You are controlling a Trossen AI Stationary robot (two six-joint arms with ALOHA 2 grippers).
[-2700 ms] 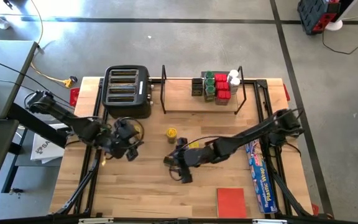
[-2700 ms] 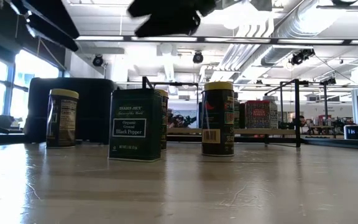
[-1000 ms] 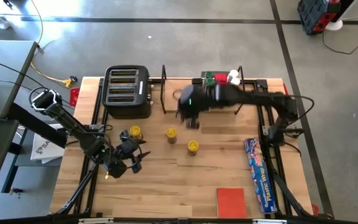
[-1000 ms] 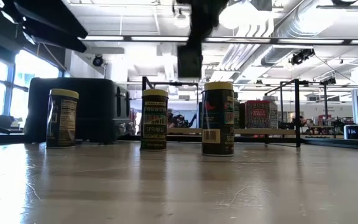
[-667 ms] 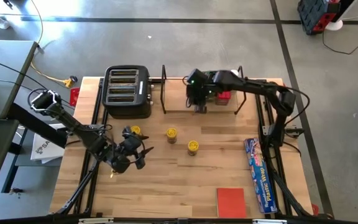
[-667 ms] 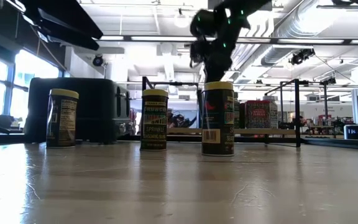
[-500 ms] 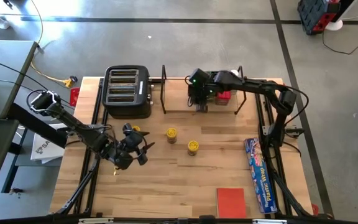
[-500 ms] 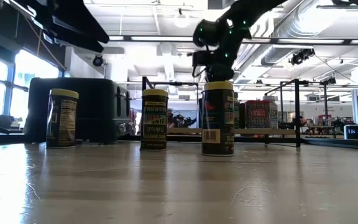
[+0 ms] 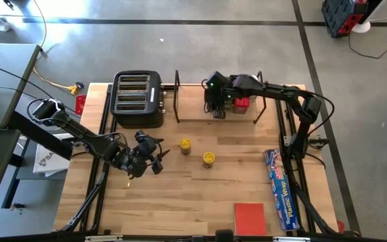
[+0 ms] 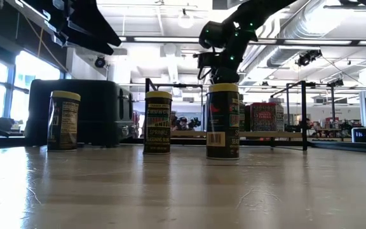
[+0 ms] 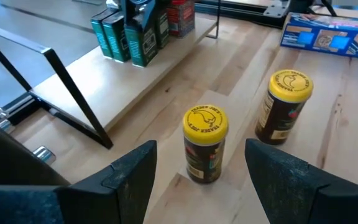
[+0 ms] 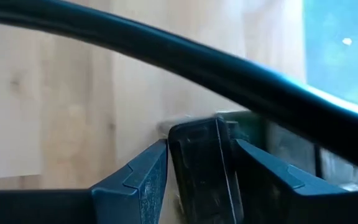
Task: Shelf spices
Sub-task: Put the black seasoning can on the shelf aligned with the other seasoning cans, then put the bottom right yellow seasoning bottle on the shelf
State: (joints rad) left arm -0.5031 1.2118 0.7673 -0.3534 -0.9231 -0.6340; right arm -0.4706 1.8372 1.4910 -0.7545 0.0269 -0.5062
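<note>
Three yellow-lidded spice jars stand upright on the table: two in the high view (image 9: 185,144) (image 9: 208,158), the third (image 10: 63,121) mostly covered there by my left arm. My left gripper (image 9: 151,158) is open and hovers just left of them, facing the nearer jar (image 11: 205,142). More tins and jars (image 9: 237,94) stand at the right of the shelf (image 9: 197,111). My right gripper (image 9: 217,109) is over the shelf board beside them, shut on a black tin (image 12: 197,165). My right gripper pinches the black tin between its two fingers (image 12: 143,177), one on each opposite side wall (image 12: 178,155). It comes at the tin from above, over the shelf board. The gripper hides the tin's lower end, so whether it rests on the board cannot be told.
A black four-slot toaster (image 9: 138,99) stands left of the shelf. The blue plastic-wrap box (image 9: 279,188) lies along the right edge and a flat red square (image 9: 250,218) near the front edge. The shelf's black wire frame (image 12: 229,68) runs close by my right gripper.
My right gripper has carried the black tin toward the far edge onto the shelf, beside the tins standing there, and lowered it. My left gripper has moved a little to the right, closing on the yellow-lidded jars, and has stayed open.
</note>
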